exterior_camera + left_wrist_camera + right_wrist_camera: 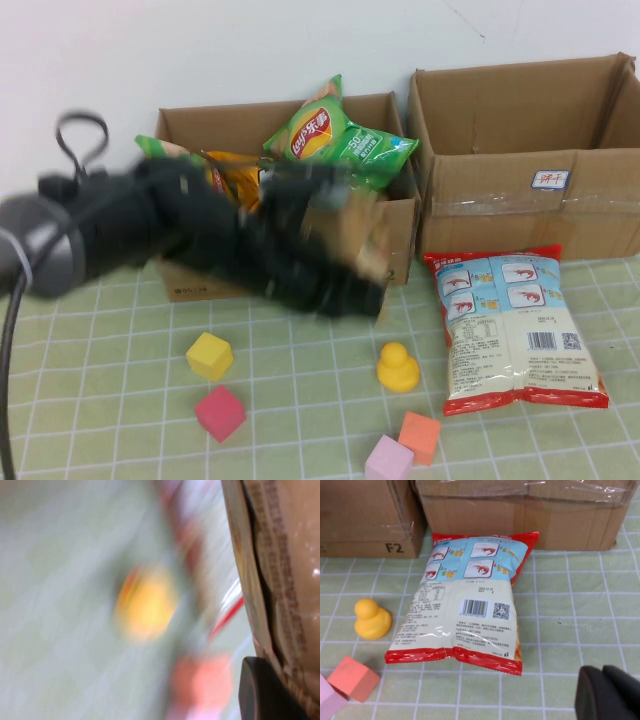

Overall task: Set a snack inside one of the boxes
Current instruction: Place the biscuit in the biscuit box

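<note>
Lilac cube point(388, 460) and orange cube point(420, 436) sit at the front edge of the green checked table point(300, 440), with a red cube point(220, 412), a yellow cube point(209, 356) and a yellow toy duck point(397, 367) just behind. Above them the left gripper point(345, 285), smeared by blur, is clamped on a tan snack packet point(355, 235) and holds it off the table against the front of the left box point(190, 282). In the left wrist view the packet point(295, 580) shows glossy tan film with a strip of fine print, too soft to read, beside one dark finger point(265, 690). That box already holds a green crisp bag point(315, 130) and an orange bag point(235, 175), both partly hidden by the arm. A red-edged prawn snack bag point(520, 330) lies flat, back side up, before the right box point(520, 200), whose inside cannot be seen. The right gripper point(607, 695), fingers pressed together and holding nothing, hangs near that bag's bottom edge and is outside the high view.
</note>
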Tool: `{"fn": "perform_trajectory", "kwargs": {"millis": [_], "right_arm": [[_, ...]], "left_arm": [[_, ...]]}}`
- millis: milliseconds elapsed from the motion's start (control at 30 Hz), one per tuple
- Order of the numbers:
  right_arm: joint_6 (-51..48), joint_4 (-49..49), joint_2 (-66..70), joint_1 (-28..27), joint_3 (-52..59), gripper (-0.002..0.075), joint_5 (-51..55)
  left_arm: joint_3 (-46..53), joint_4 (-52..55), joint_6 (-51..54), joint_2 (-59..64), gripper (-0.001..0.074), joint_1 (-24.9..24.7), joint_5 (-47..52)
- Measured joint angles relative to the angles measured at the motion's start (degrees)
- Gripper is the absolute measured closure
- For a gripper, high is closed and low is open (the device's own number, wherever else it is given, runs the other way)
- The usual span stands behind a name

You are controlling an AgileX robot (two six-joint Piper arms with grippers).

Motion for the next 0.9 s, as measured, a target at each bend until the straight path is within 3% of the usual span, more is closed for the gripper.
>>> {"fn": "perform_trajectory", "kwargs": {"millis": [233,367,800,900], "right_arm": [[0.0,1.51,0.0,0.0,0.0,0.0728,0.0],[0.0,2.51,0.0,0.0,0.0,0.0728,0.0],[-0.32,2.79,0.0,0.0,0.0,0.0728,0.0],[-0.32,2.79,0.0,0.0,0.0,0.0728,0.0]], "left_arm": [[-15.06,-18.57,17.94,2.05,0.0656,0.0,-4.23],[-25.41,-25.37,22.39,7.86,0.0656,0.0,-4.31],[-56.44,-28.14,24.02,33.89,0.0652,0.0,-6.19],[-59.45,-28.06,25.62,37.25,0.0561,-0.1,-6.34]]}}
